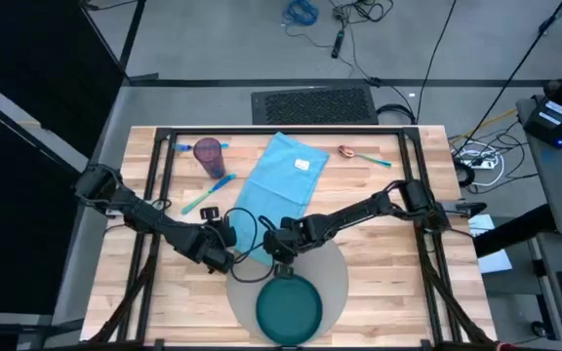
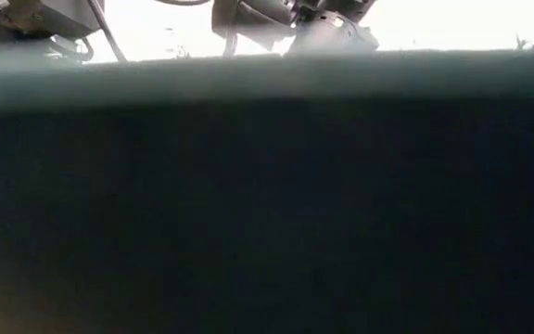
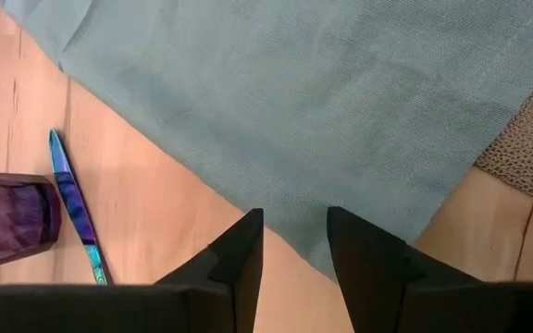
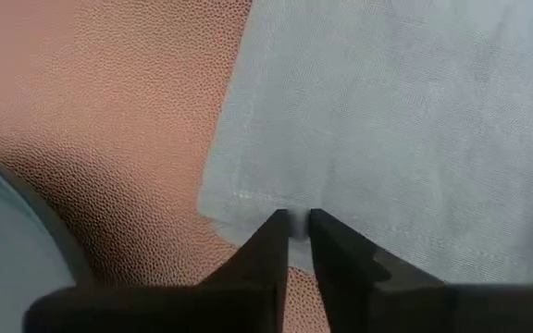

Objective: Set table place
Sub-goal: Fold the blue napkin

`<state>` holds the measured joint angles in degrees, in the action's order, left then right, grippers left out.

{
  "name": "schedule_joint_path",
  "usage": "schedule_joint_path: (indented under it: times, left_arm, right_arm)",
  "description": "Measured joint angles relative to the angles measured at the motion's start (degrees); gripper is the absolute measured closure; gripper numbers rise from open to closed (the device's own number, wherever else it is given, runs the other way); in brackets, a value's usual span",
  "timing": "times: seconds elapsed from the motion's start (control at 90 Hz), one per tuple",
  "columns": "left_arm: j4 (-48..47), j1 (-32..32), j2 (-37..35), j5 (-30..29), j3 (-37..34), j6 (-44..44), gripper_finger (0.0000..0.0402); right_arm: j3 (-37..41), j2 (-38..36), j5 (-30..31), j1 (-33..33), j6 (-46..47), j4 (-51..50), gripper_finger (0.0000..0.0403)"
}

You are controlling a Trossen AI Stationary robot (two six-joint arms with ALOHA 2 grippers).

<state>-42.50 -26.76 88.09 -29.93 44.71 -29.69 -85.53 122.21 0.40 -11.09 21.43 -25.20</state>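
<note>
The grippers work at the two near corners of the light blue cloth napkin [image 1: 279, 180], which lies diagonally on the pale plank table [image 1: 379, 180] with its near end overlapping the large round grey placemat [image 1: 338, 268]. The dark teal round plate [image 1: 288, 310] sits on the placemat's near part. My right gripper [image 4: 298, 242] is pinched almost closed on the napkin's hem. My left gripper [image 3: 294, 236] hangs released, jaws parted over the cloth's edge, gripping nothing. A purple tumbler [image 1: 209, 154] stands beside the napkin's far-left side, an iridescent blue utensil [image 3: 77, 208] lies near it, and a copper-bowled spoon [image 1: 359, 154] rests on the far right.

Risks, as I judge them: the pinch covers only hem, so the cloth may slip free under a pull; dragging the napkin could sweep the utensil or topple the tumbler; the two arms, close together, could collide. The low view is blocked.
</note>
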Motion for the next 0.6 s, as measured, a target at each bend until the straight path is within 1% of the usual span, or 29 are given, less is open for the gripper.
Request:
schedule_joint_path:
  times: [0.111,0.6]
  left_arm:
    - [0.0,0.0,0.0,0.0,0.0,0.0,0.0292]
    - [0.0,0.0,0.0,0.0,0.0,0.0,0.0292]
  right_arm:
    - [0.0,0.0,0.0,0.0,-0.1,0.0,0.04]
    - [0.0,-0.9,1.0,0.1,-1.0,-1.2,0.0403]
